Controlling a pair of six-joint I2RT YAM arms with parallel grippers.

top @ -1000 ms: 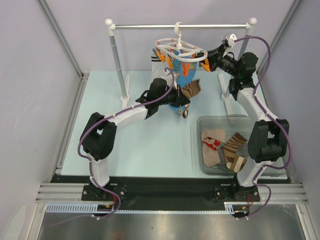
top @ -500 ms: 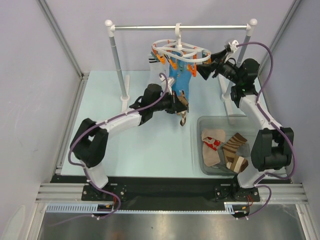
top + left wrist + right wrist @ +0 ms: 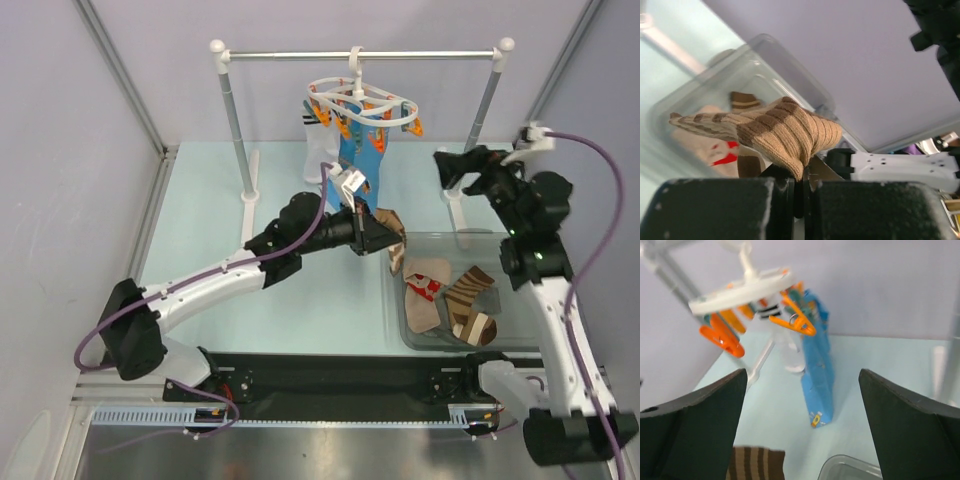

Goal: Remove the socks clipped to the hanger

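The left tool (image 3: 378, 233) is seen clamped on a brown-and-cream striped sock (image 3: 785, 131), which is held right at the left rim of the clear bin (image 3: 388, 300). Other socks (image 3: 430, 290) are already piled in that bin. The drop-off is judged to be the step in hand: the sock must be carried further over the bin, then the fingers parted. On the hanger (image 3: 396, 117), a white sock with black stripes (image 3: 318, 138) is clipped beside the blue cloth (image 3: 357, 160). The right tool (image 3: 443, 170) is held wide apart and empty, off the hanger's right end.
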